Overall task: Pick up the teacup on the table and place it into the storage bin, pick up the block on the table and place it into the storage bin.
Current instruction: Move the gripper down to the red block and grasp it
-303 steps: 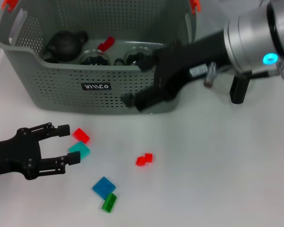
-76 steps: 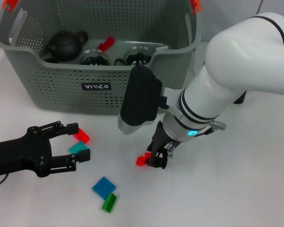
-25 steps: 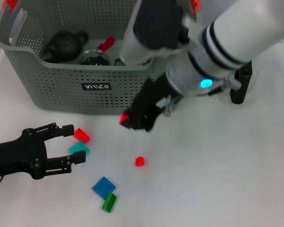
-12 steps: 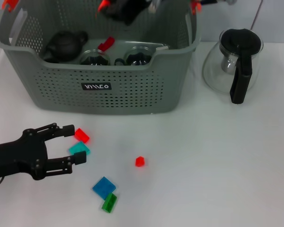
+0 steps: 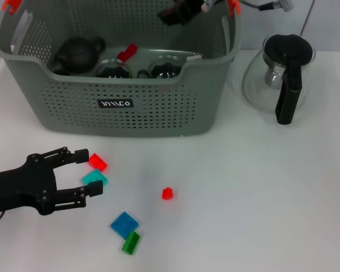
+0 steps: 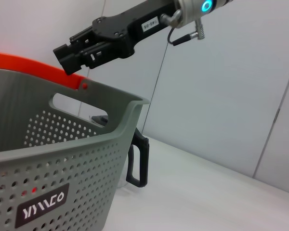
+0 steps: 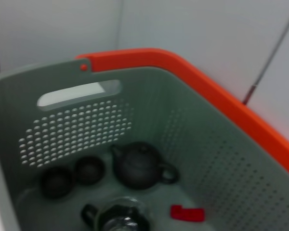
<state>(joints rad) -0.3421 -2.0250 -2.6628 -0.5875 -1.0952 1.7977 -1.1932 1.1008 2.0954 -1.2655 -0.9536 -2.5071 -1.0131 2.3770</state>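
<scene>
The storage bin stands at the back left of the table. My right gripper hovers above its far rim; the left wrist view shows that gripper over the orange handle, with no block visible at its tip. Inside the bin lie two dark teacups, a black teapot and a red block. Above the table my left gripper hovers open near a teal block, beside a red block. A small red block lies mid-table.
A glass pot with a black handle stands to the right of the bin. A blue block and a green block lie near the front edge. Two glass cups sit inside the bin's front wall.
My right arm lifted a red block off the table, rose above the bin, then shifted right over it. One small red block stayed on the table. The left gripper has not moved.
</scene>
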